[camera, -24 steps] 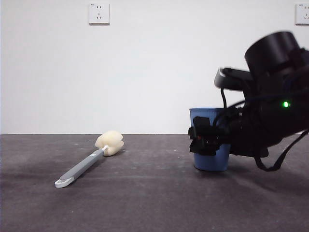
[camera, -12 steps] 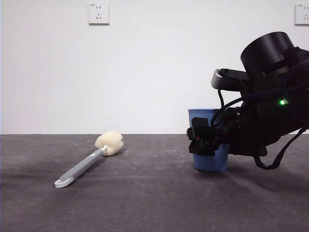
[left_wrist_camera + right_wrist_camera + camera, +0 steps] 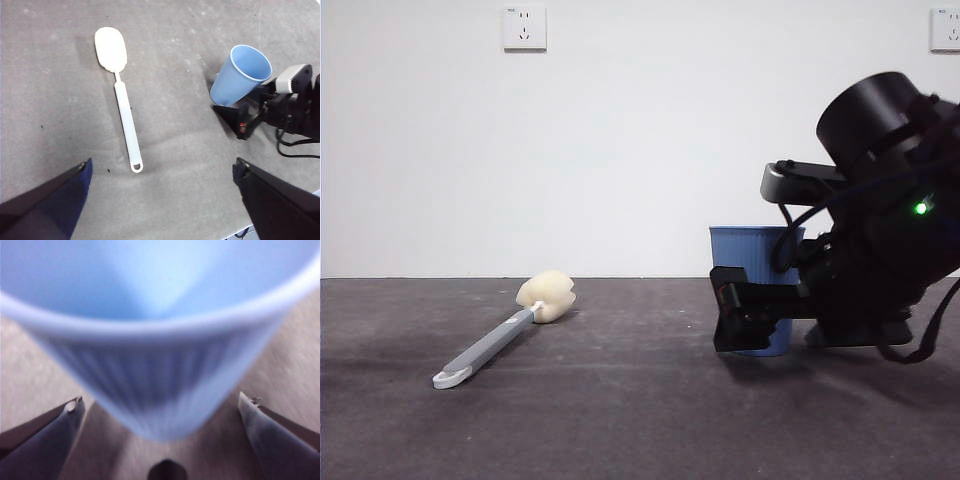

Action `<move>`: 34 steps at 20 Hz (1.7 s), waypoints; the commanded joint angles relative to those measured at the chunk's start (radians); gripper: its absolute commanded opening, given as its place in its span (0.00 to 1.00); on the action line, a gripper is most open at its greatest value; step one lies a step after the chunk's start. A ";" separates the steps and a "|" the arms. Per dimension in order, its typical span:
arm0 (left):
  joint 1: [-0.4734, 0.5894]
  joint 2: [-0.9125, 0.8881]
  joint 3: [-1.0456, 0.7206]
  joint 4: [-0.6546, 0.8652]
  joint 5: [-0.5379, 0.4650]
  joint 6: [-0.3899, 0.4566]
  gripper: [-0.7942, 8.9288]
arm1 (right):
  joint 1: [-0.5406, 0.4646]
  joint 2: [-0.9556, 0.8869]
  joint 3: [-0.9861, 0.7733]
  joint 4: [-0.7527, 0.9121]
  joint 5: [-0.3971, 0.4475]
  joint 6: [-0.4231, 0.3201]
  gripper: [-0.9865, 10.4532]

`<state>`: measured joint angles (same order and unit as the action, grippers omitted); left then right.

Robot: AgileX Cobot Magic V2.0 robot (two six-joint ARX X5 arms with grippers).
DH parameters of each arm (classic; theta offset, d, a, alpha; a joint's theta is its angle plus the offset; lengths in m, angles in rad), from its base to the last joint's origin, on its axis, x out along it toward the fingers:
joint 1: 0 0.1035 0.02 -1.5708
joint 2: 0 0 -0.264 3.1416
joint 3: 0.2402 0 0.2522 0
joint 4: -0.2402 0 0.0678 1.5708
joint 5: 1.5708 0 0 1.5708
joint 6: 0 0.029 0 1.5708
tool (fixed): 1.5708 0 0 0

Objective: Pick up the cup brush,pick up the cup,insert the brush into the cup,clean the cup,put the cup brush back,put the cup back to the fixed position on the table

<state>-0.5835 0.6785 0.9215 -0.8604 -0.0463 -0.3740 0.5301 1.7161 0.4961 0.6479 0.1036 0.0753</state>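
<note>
The blue ribbed cup (image 3: 755,250) stands upright on the table (image 3: 620,420) at the right. My right gripper (image 3: 752,315) is low at the cup's base, open, one jaw on each side and apart from its wall. In the right wrist view the cup (image 3: 160,340) fills the picture above the right gripper (image 3: 160,401). The cup brush (image 3: 505,335) lies flat at the left, cream sponge head (image 3: 548,295) toward the wall. My left gripper (image 3: 160,200) hangs high above the table, open and empty, over the brush (image 3: 125,115) and the cup (image 3: 240,75).
A white wall with two sockets (image 3: 525,27) closes the far side of the table. The right arm's dark bulk (image 3: 890,240) fills the right side beside the cup. Bare table (image 3: 180,140) lies between brush and cup.
My right gripper has dropped lower along the cup toward the table. The cup and the brush have stayed in place.
</note>
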 commanded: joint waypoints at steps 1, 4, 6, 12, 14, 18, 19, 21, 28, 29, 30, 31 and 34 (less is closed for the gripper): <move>0.001 -0.002 -0.004 0.003 -0.005 0.013 0.57 | 0.012 -0.063 -0.010 -0.130 -0.002 0.023 0.56; 0.001 -0.002 -0.004 0.003 -0.005 0.013 0.57 | 0.029 -0.198 -0.009 -0.356 -0.054 0.066 0.56; 0.001 -0.002 -0.004 0.001 -0.005 0.026 0.57 | 0.040 -0.327 -0.009 -0.527 -0.080 0.105 0.55; 0.001 -0.002 -0.004 -0.010 0.024 0.066 0.56 | 0.053 -0.805 0.035 -1.023 -0.241 0.145 0.55; 0.001 -0.002 -0.004 -0.010 0.046 0.083 0.56 | 0.053 -0.909 0.118 -1.207 -0.265 0.145 0.55; 0.001 -0.002 -0.004 -0.010 0.127 0.099 0.56 | 0.054 -0.958 0.342 -1.511 -0.343 0.115 0.55; 0.001 -0.002 -0.004 -0.010 0.139 0.099 0.56 | 0.054 -0.957 0.387 -1.566 -0.342 0.108 0.55; 0.001 -0.002 -0.004 -0.010 0.166 0.099 0.53 | 0.054 -0.957 0.438 -1.630 -0.343 0.107 0.54; 0.001 -0.002 -0.004 -0.028 0.186 0.099 0.07 | 0.054 -0.957 0.447 -1.715 -0.341 0.081 0.08; 0.001 -0.002 -0.004 -0.028 0.186 0.099 0.07 | 0.053 -0.957 0.447 -1.714 -0.340 0.081 0.08; 0.001 -0.002 -0.004 -0.028 0.186 0.099 0.07 | 0.053 -0.957 0.447 -1.710 -0.339 0.081 0.08; 0.001 -0.002 -0.004 -0.029 0.186 0.099 0.07 | 0.053 -0.957 0.447 -1.706 -0.339 0.081 0.08; 0.001 -0.002 -0.004 -0.032 0.183 0.099 0.07 | 0.053 -0.957 0.447 -1.690 -0.338 0.084 0.09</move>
<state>-0.5835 0.6785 0.9215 -0.8909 0.1379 -0.2878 0.5827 0.7609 0.9451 -1.0504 -0.2356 0.1635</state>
